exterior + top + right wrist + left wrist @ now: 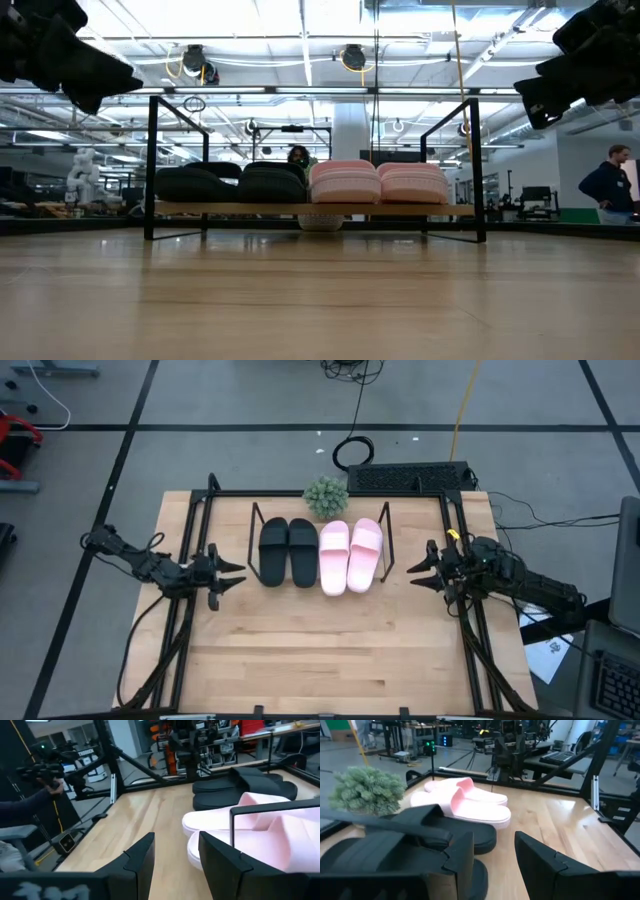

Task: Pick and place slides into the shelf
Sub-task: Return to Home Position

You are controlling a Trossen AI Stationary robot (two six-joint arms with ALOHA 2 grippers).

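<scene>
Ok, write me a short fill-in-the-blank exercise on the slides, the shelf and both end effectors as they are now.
1. The shelf holds ____ slides.
2. The left end effector waits beside the pair coloured ____.
3. The right end effector waits beside the pair coloured ____.
4. Both end effectors are open and grip ____.
Missing words: four; black; pink; nothing.
</scene>
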